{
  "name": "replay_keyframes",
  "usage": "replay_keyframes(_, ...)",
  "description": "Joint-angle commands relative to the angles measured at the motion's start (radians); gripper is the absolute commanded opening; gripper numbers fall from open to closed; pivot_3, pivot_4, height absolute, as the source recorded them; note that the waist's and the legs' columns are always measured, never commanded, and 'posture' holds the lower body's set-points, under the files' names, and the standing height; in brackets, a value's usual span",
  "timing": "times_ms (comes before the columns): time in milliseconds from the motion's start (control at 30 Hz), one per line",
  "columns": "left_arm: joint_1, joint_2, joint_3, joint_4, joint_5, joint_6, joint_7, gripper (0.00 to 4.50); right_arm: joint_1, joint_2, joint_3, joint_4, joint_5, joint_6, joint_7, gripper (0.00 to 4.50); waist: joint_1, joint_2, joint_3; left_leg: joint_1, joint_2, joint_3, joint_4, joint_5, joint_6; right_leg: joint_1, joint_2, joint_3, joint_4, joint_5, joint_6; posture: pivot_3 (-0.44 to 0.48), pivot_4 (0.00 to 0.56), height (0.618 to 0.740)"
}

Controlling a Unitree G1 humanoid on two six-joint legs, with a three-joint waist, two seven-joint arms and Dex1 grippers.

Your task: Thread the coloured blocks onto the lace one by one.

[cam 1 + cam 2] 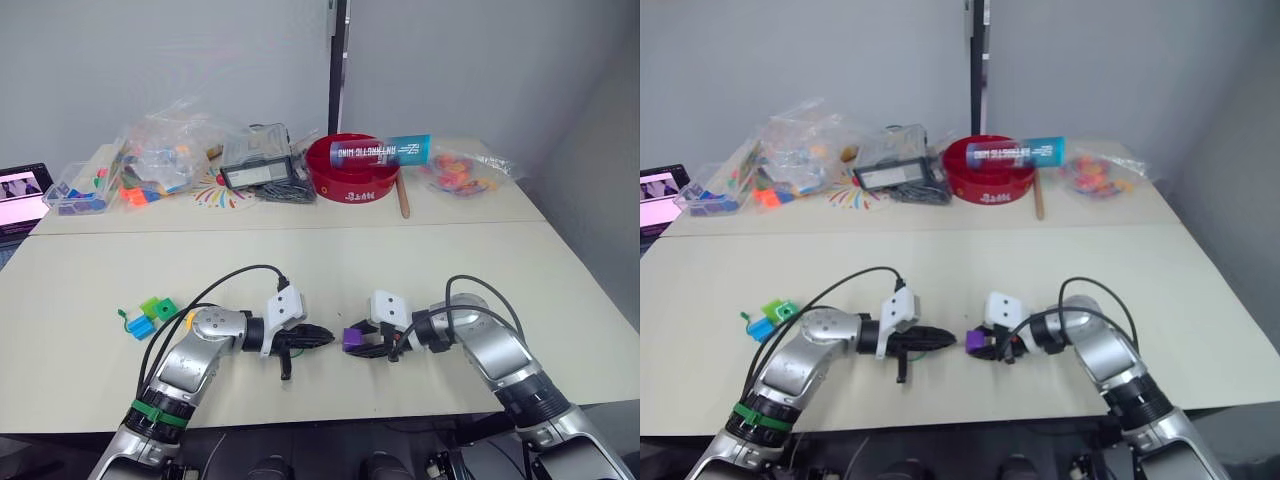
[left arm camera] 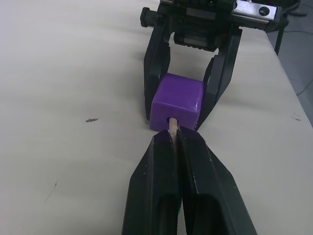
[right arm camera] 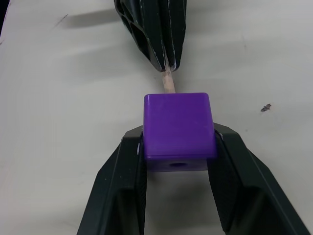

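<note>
Head views: pale surface [image 1: 420,270]. Left gripper [image 1: 322,339] and right gripper [image 1: 356,344] meet tip to tip near the front edge. Purple block [image 1: 353,337] sits between the right gripper's fingers. Green block [image 1: 157,309] and blue block [image 1: 139,326] lie together well to the left, beside the left arm. Far edge: red bowl [image 1: 352,170], clear bags of toys [image 1: 165,150].

Left wrist view: left gripper [image 2: 175,142] closed tight on the lace tip [image 2: 172,128], pale and stiff, its end entering the hole in the purple block's near face. Right gripper's fingers [image 2: 157,58] clamp the block on two sides.

Right wrist view: right gripper [image 3: 178,139] closed on the purple block [image 3: 178,128], block held above the surface. Lace tip [image 3: 168,81] touches the block's far face; the near hole shows nothing.
</note>
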Motion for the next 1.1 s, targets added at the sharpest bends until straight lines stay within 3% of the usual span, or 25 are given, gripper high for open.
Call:
replay_keyframes(33, 0.006, -0.036, -0.017, -0.012, -0.047, -0.057, -0.014, 0.0, -0.003, 0.026, 0.002, -0.061, 0.042, -0.008, -0.002, 1.2, -0.001, 0.0, 0.0, 0.0, 0.0, 0.0, 0.0, 0.0, 0.0, 0.0, 0.0, 0.0, 0.0, 0.0, 0.0, 0.0, 0.15, 0.74)
replay_keyframes(433, 0.013, -0.041, -0.06, 0.062, -0.005, -0.152, -0.047, 0.0, 0.01, 0.003, 0.006, -0.091, 0.034, -0.019, 0.004, 1.2, -0.003, 0.0, 0.0, 0.0, 0.0, 0.0, 0.0, 0.0, 0.0, 0.0, 0.0, 0.0, 0.0, 0.0, 0.0, 0.0, 0.15, 0.74)
replay_keyframes(1100, 0.004, -0.041, -0.104, 0.071, 0.037, -0.143, -0.055, 0.0, 0.031, 0.012, 0.027, -0.14, 0.035, -0.006, -0.029, 1.2, 0.0, 0.0, 0.0, 0.0, 0.0, 0.0, 0.0, 0.0, 0.0, 0.0, 0.0, 0.0, 0.0, 0.0, 0.0, 0.0, 0.15, 0.74)
